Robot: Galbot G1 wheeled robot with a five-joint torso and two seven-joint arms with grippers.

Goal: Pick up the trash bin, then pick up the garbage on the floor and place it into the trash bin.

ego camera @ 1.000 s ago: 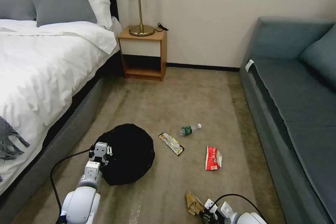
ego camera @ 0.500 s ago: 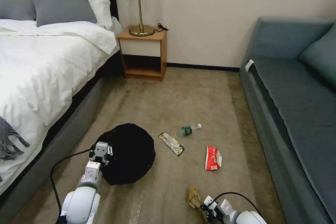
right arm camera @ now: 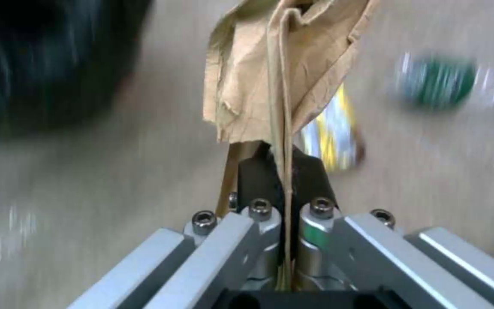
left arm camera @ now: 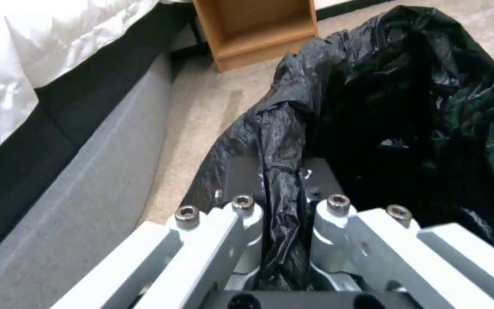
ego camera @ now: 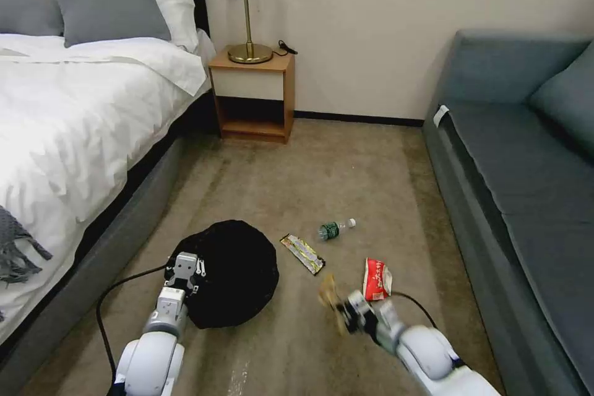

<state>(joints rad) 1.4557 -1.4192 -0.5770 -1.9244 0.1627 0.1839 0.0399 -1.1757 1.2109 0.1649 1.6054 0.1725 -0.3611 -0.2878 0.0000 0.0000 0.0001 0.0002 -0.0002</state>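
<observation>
The trash bin (ego camera: 232, 272), lined with a crinkly black bag (left arm camera: 407, 111), stands on the beige carpet floor (ego camera: 322, 179). My left gripper (ego camera: 184, 269) is shut on the bag's rim (left arm camera: 281, 171) at the bin's near left side. My right gripper (ego camera: 349, 317) is shut on the tan crumpled paper (ego camera: 329, 297) (right arm camera: 275, 73) and holds it off the floor, right of the bin. On the carpet lie the clear bottle with green label (ego camera: 334, 229) (right arm camera: 438, 83), the long yellow-black wrapper (ego camera: 302, 253) (right arm camera: 332, 133) and the red-and-white wrapper (ego camera: 376, 279).
A bed (ego camera: 74, 124) with a grey base runs along the left. A wooden nightstand (ego camera: 252, 96) with a lamp (ego camera: 245, 6) stands at the back wall. A blue-grey sofa (ego camera: 526, 185) lines the right side. Open carpet lies between them.
My right gripper has lifted the tan paper off the floor and swung it forward and up, toward the bin. The bin and left gripper have shifted slightly.
</observation>
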